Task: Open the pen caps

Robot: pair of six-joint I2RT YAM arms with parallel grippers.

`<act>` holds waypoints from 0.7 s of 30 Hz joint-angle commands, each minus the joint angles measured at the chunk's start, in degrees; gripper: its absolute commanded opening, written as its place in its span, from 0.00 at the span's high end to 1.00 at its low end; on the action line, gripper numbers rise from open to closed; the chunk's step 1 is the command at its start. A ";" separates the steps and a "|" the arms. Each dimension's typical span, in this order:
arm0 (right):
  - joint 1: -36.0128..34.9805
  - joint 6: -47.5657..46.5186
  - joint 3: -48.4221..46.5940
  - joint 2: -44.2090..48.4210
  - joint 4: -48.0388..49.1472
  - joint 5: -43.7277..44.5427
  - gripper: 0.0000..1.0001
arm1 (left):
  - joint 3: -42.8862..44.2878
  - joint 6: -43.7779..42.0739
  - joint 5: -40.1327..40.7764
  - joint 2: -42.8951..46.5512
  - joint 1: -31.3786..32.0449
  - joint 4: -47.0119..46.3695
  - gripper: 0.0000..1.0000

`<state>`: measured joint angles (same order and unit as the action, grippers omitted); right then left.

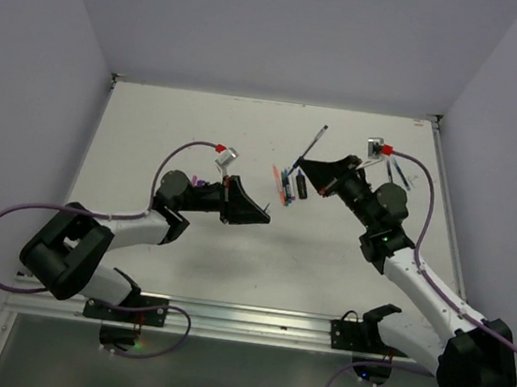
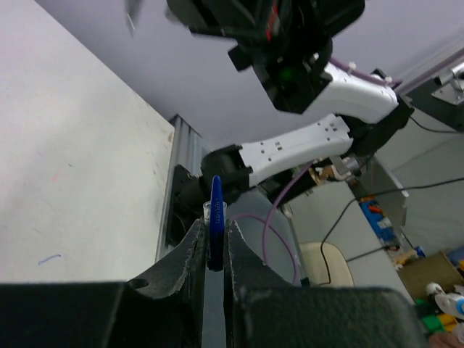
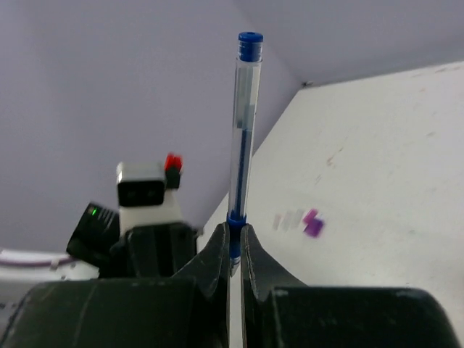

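Observation:
My left gripper (image 2: 212,221) is shut on a small blue pen cap (image 2: 215,210), whose clip end sticks up out of the jaws. My right gripper (image 3: 236,228) is shut on the lower end of a blue pen (image 3: 243,130) with a clear barrel, just below its blue collar. The pen stands crosswise to the fingers. From above, the left gripper (image 1: 264,209) and right gripper (image 1: 301,167) face each other over the table's middle, a short gap apart. The held pen (image 1: 316,142) points toward the far wall. The cap is off this pen.
A red-pink pen and a blue pen (image 1: 283,185) lie between the grippers, beside a short dark piece (image 1: 303,188). A purple piece (image 3: 313,223) lies blurred on the white table. More dark pens (image 1: 399,173) rest by the right arm. Walls enclose three sides.

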<state>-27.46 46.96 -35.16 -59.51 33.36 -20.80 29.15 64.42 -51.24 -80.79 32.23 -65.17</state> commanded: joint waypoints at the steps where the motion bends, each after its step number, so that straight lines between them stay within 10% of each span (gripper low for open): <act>1: 3.38 1.46 -1.93 0.09 7.59 8.58 1.00 | -0.76 2.38 -8.08 0.55 -0.32 -6.03 1.00; 7: 3.47 -1.50 -7.90 -1.93 -3.54 9.19 1.00 | -0.06 -3.58 -4.32 2.29 -1.46 5.10 1.00; 12: 3.47 -10.90 -20.99 -7.02 -33.07 11.22 1.00 | 14.51 -28.19 27.20 6.26 -0.68 61.87 1.00; 21: 3.91 -21.81 -30.67 -19.14 -55.59 19.64 1.00 | 25.07 -29.79 47.45 -2.60 -1.73 77.28 1.00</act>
<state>-23.83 31.48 -63.05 -75.07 -10.74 -6.20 50.43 38.98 -14.35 -79.77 30.81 0.60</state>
